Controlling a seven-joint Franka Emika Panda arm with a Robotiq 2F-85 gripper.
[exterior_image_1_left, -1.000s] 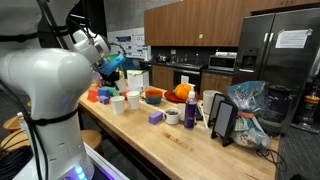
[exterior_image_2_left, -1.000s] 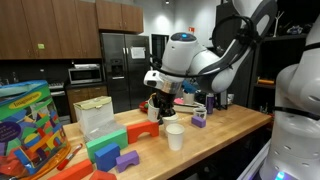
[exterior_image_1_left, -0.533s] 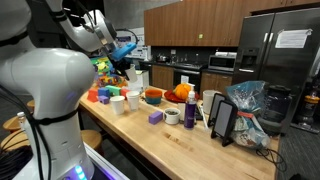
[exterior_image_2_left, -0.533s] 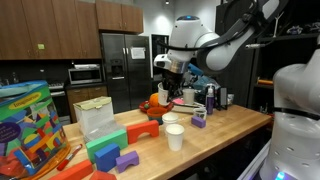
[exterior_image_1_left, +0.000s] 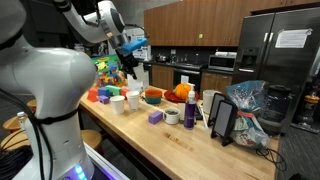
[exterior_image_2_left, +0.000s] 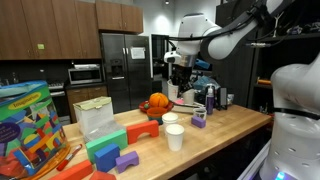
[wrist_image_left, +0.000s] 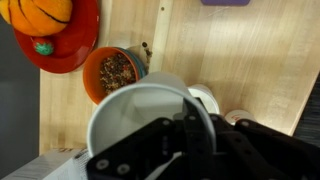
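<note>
No legible text or labels.

Illumination is indoor and moderate, from a ceiling light (exterior_image_2_left: 165, 3) at 12 o'clock. The surface (exterior_image_1_left: 190, 140) shows soft glare and faint shadows. In the wrist view the pincer (wrist_image_left: 197, 128) at 6 o'clock is dark and defocused, and the white cup (wrist_image_left: 130, 115) is normally exposed. Fine detail is soft throughout.

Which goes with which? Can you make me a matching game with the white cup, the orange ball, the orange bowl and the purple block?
Things:
1 white cup
2 orange ball
3 orange bowl
4 purple block

Places:
A on the red plate
B alone on the bare wooden table
C held up by the gripper
D beside the plate, brown bits inside

Pairs: 1-C, 2-A, 3-D, 4-B
</note>
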